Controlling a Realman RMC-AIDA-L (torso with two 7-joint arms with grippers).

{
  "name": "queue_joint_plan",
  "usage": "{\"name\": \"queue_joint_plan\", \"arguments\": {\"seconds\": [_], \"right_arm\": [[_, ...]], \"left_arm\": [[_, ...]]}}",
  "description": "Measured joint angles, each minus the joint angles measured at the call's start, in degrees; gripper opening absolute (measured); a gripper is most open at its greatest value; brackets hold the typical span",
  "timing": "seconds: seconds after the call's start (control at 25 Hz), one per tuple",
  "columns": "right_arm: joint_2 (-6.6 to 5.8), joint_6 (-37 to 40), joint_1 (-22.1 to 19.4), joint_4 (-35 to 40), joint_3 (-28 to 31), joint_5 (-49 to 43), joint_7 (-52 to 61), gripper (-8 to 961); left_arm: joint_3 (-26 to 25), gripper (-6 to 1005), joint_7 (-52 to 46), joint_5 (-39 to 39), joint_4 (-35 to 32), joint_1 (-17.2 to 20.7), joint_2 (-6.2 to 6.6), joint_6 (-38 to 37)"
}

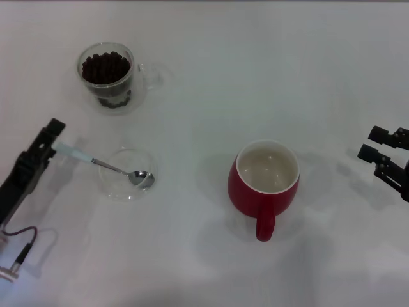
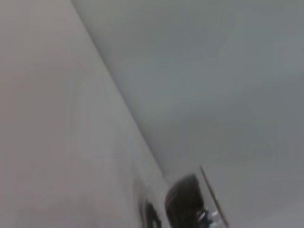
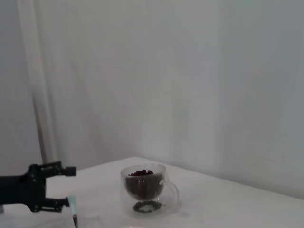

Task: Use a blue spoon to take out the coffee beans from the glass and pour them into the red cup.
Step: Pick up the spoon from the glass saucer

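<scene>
L gripper (image 1: 56, 137) at blue spoon (image 1: 102, 163) handle; table (image 1: 211, 77).

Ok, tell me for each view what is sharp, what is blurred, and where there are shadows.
Head view: sharp and evenly lit; the red cup and the glass cast soft shadows, and the left end effector at the spoon handle is clear. Left wrist view: badly out of focus, only a dark smear. Right wrist view: fairly clear, dim; the coffee beans show through the glass.

Glass (image 1: 107, 72) of coffee beans (image 1: 105, 66) far left, spoon (image 1: 118, 169) in dish (image 1: 110, 185) nearer, cup (image 1: 263, 180) right.
</scene>
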State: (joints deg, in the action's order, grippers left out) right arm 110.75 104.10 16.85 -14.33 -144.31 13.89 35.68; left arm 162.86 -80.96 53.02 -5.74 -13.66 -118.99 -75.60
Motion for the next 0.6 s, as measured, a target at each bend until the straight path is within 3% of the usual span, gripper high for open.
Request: {"name": "queue_joint_plan", "arguments": {"seconds": [0.6], "right_arm": [[0.07, 0.41, -0.06, 0.01, 0.00, 0.01, 0.07, 375]], "left_arm": [[-0.04, 862, 0.99, -3.45, -0.34, -2.30, -0.13, 2.31]]}}
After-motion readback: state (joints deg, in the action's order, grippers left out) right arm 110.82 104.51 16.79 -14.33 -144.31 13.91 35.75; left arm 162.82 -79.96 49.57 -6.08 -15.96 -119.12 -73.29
